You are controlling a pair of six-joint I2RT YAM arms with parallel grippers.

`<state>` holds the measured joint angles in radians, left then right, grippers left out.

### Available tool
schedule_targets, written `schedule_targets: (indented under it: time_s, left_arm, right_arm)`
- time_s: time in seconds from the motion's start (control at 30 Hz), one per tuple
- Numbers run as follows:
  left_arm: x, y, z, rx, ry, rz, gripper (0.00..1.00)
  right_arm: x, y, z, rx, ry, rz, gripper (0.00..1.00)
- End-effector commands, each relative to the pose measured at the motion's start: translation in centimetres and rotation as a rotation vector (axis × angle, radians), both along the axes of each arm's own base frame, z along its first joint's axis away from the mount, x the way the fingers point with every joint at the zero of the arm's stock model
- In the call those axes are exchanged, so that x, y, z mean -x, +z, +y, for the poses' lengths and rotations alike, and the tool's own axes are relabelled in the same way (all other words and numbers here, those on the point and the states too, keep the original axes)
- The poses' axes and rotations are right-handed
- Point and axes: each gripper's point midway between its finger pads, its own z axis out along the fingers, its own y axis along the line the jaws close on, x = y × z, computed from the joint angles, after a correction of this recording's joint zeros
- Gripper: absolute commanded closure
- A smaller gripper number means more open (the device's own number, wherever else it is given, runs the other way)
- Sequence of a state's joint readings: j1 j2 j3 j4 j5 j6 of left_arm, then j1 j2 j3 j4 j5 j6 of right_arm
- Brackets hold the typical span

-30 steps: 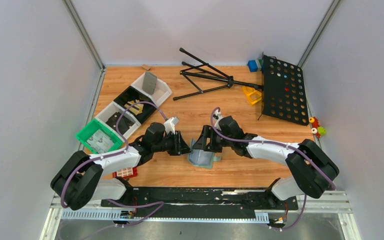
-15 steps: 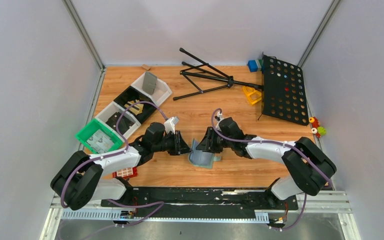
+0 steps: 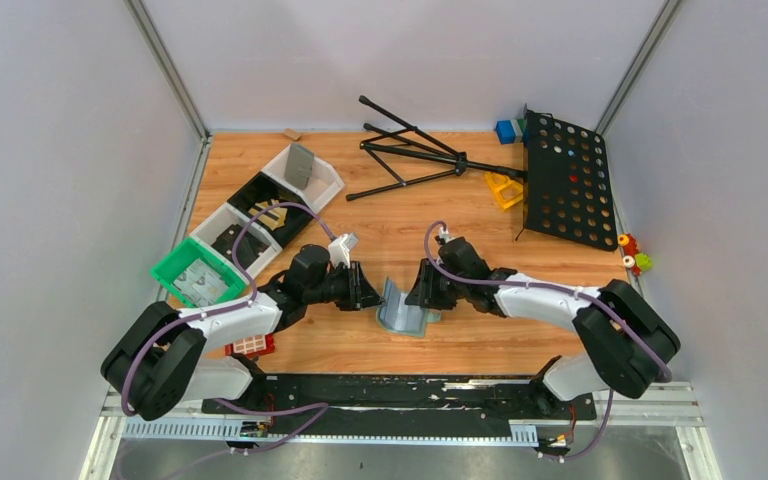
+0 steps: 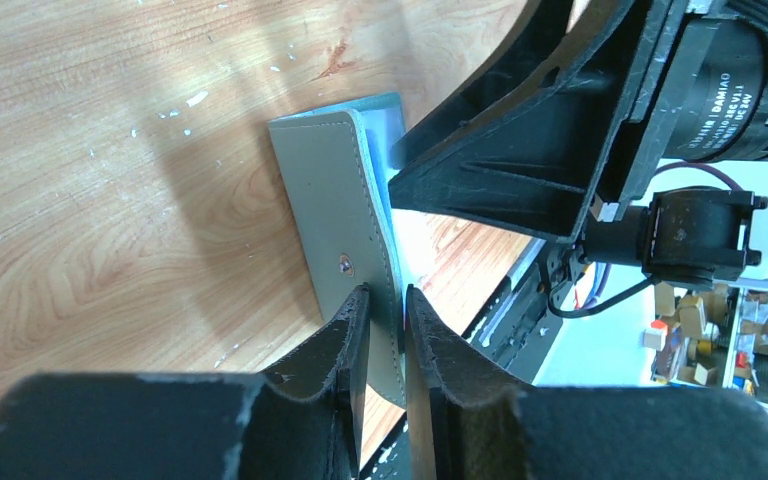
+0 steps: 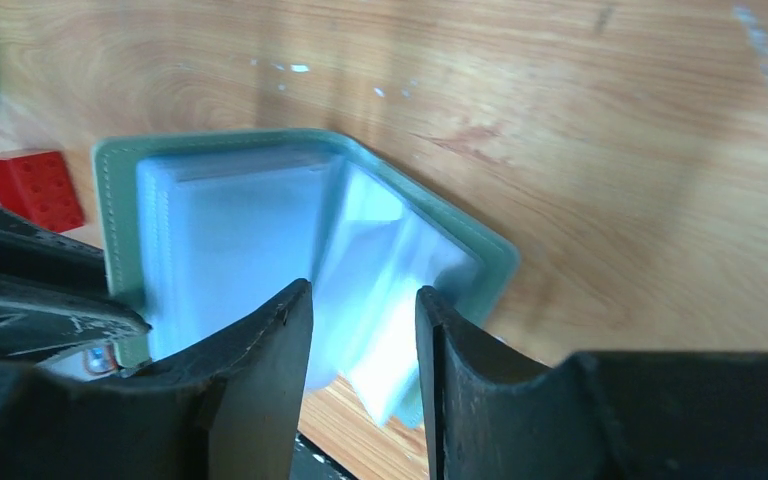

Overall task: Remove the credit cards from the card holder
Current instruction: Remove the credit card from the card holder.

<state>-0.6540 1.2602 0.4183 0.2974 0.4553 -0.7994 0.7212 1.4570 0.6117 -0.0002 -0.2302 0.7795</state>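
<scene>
Two claws flank the card holder [image 3: 403, 318]: left claw [image 4: 385, 297] pinching its edge, right claw [image 5: 360, 300] parted over its open inside.

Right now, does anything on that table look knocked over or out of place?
A black folding stand lies flat at the far side of the table, legs splayed. The green tray sits crooked and seems to overhang the left edge. The card holder stands half open because the left gripper pinches one cover.
</scene>
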Motion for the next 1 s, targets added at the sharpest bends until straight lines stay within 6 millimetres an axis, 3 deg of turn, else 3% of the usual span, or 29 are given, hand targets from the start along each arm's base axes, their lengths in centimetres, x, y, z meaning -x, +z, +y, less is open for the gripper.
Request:
schedule_targets:
  time_s: [0.0,0.17,0.33,0.63,0.8,0.97]
  left_arm:
    - [-0.4,1.5,-0.4,0.024,-0.011,-0.057,0.75]
    - [-0.5,1.7,-0.4,0.023,-0.011,-0.06,0.75]
    - [-0.5,1.8,-0.4,0.021,-0.009,-0.062,0.75]
    - [-0.5,1.8,-0.4,0.019,-0.013,-0.062,0.77]
    - [-0.5,1.8,-0.4,0.018,-0.017,-0.064,0.76]
    - [-0.5,2.0,-0.5,0.022,-0.016,-0.068,0.77]
  right_arm:
    - [-1.3,2.7,-2.2,0.114,-0.029,-0.119,0.56]
    - [-1.2,6.8,-1.1,-0.007,0.006,-0.201,0.45]
    - [-1.0,8.0,1.4,-0.117,0.061,-0.18,0.47]
    - [-1.5,7.0,3.7,-0.17,0.098,-0.138,0.35]
    - [-1.4,5.9,4.0,-0.155,0.106,-0.117,0.34]
    - [-1.4,4.3,3.7,-0.123,0.097,-0.099,0.42]
